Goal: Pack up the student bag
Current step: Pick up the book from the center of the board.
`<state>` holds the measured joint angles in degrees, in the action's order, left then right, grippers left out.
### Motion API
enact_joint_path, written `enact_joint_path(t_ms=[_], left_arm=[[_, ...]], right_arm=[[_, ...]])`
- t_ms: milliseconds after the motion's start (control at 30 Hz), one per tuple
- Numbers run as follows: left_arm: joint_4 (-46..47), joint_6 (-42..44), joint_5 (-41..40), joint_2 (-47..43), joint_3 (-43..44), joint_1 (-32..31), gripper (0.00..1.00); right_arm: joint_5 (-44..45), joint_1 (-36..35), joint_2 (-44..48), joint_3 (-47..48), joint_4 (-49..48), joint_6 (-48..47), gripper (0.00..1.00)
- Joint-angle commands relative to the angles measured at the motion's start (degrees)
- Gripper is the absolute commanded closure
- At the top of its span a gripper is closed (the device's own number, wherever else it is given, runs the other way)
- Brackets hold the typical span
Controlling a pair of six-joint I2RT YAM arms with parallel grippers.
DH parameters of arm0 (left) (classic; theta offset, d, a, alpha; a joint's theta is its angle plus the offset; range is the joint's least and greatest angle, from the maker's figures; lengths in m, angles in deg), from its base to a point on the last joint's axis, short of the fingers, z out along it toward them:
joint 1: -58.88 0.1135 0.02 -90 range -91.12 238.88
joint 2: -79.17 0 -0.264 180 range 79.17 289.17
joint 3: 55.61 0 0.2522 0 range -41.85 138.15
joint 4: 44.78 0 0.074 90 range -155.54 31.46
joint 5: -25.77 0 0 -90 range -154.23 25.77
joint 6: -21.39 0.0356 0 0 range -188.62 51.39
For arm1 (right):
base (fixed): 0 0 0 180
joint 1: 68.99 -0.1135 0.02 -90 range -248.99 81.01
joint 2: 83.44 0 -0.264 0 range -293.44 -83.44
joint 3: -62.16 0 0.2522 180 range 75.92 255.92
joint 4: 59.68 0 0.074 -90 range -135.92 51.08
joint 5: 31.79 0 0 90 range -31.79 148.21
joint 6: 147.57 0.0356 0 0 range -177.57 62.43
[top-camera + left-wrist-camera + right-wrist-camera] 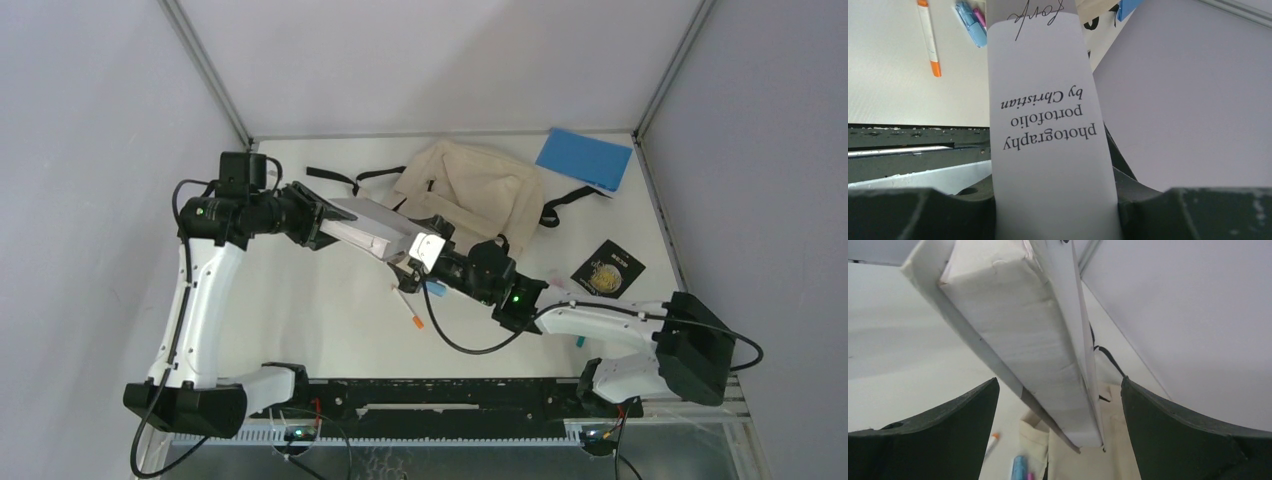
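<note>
1. The left gripper (325,222) is clamped on a white book (380,228), holding it clear of the table (330,320). In the left wrist view, the book's spine (1048,125) stands wedged between the two fingers (923,215).
2. The spine text reads upside down as "photography portofolio by Christian". A handwritten line above it is cut off by the frame edge.
3. The right gripper (1060,425) stands spread wide. The book's far end (1018,340) sits between its fingers (948,425), with a gap showing on each side.
4. In the top view, the right gripper (435,260) has its fingertips masked by the book's end, so contact cannot be checked from there.
5. The student bag (480,185) lies flat at the far middle of the table, just beyond the book and both grippers. Its black straps (335,178) trail to the left and right.
6. The bag's near edge is covered by the right arm and the book. Whether its opening is unzipped cannot be told. The right wrist view shows only a strip of the cream fabric (1113,455).
7. An orange-tipped pen (410,315) lies on the table below the grippers, and the left wrist view cuts off its top end (928,35). A blue marker (970,22) beside it is also partly cropped.
8. A blue notebook (585,158) lies at the far right corner. A black booklet (608,268) lies near the right edge, and its gold emblem is too small to read.
</note>
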<state>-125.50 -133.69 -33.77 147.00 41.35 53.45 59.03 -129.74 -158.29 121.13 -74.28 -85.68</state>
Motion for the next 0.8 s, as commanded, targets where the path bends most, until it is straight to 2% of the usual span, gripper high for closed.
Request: enact_joint_path(t_ms=[0,233,367,433,500,533,600,667,733,767], left_arm=[[3.59,-1.29,4.46,-1.84,-1.53,0.33,1.0],[3.81,-1.45,5.0,-2.02,-2.18,0.33,1.0],[3.92,-1.12,5.54,-1.78,-2.57,0.33,1.0],[4.68,-1.1,6.24,-1.78,-2.96,0.33,0.96],[6.02,-1.22,6.89,-1.92,-3.44,0.33,0.83],[6.84,-1.44,7.24,-1.97,-3.84,0.27,0.76],[8.65,-1.93,7.52,-2.65,-4.3,0.28,0.53],[10.2,-1.91,6.92,-3.7,-4.28,0.33,0.21],[11.49,-1.43,5.59,-4.84,-3.57,0.33,0.05],[11.58,-0.84,4.64,-5.3,-2.9,0.33,0.01]], right_arm=[[1.61,-0.51,-2.75,0.58,-11.94,-3.81,0.0],[-0.23,-0.51,-7.31,2.29,-15.38,-3.67,0.03],[-1.48,-0.51,-8.44,3.67,-15.33,-2.33,0.27],[0.38,-0.51,-8.56,3.66,-15.91,-1.7,0.4],[1.33,-0.3,-8.29,3.66,-15.62,-0.74,0.52],[1.45,-0.08,-8.05,3.66,-15.24,0.14,0.54],[1.11,0.77,-6.93,3.66,-14.11,3.39,0.56],[-1.14,3.11,-5.2,3.7,-12.38,9.95,0.54],[-7.54,8.39,-3.01,4.37,-8.11,21.25,0.55],[-11.83,11.35,-2.2,4.89,-6.33,26.16,0.58]])
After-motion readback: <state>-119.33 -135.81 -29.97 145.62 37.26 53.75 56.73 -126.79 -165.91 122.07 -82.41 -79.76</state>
